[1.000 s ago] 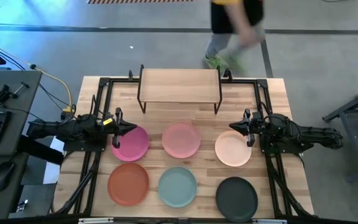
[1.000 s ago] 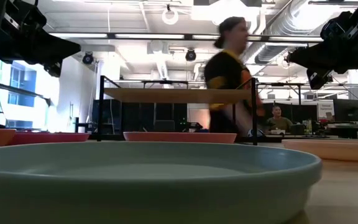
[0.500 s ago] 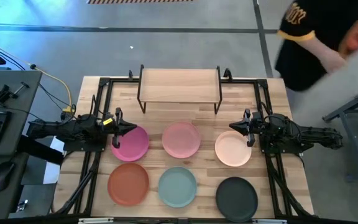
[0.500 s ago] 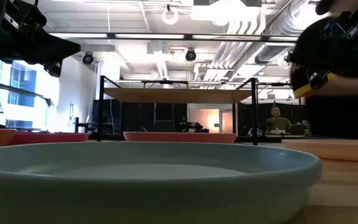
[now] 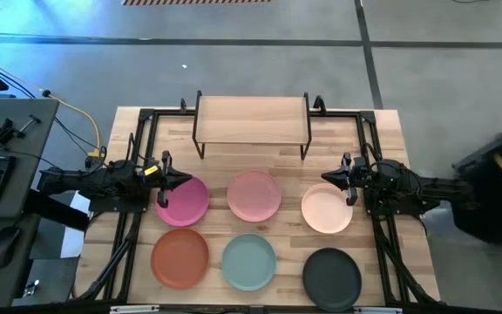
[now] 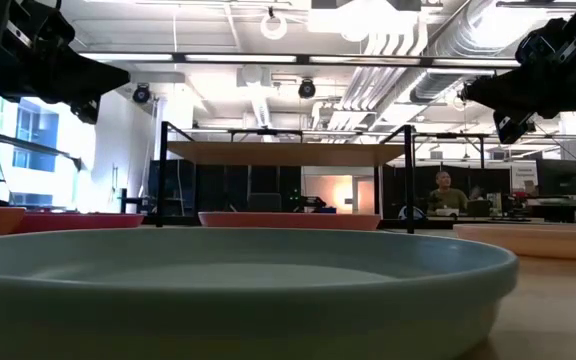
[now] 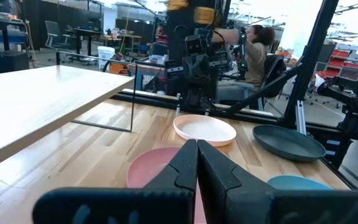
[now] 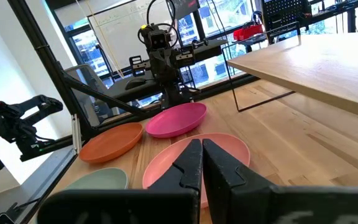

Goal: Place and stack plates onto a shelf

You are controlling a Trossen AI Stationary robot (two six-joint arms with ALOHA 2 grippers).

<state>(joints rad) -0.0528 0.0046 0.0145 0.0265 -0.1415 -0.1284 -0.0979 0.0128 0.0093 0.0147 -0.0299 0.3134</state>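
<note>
So nothing's been stacked yet. All six plates sit on the table [image 5: 382,131] in two rows of three, and the shelf [image 5: 252,119] stands bare at the far edge, centred.

What the next move turns on is that each gripper hangs right at the outer rim of its own back-row plate. The left gripper [image 5: 184,179] sits over the far-left rim of the magenta plate [image 5: 183,201], pointing toward the table's middle. The right gripper [image 5: 327,177] mirrors it at the far rim of the cream plate [image 5: 326,210]. Both pairs of fingers are pressed together with nothing between them, as the wrist views show. The low view puts both well above the plates, so whichever goes first needs to spread its fingers and drop down onto a rim.

The light pink plate [image 5: 254,194] is in the middle of the back row, roughly equal reach for either arm. The front row near the near edge is orange [image 5: 179,257], teal [image 5: 249,261], black [image 5: 331,274], and none of them is under a gripper.

From either plate the shelf lies toward the far edge and inward. Its thin black legs [image 5: 197,144] are the thing to watch, I'd guess, so a plate should go up over the top and not in from the side. The two arms face each other, which could get crowded over the shelf.
</note>
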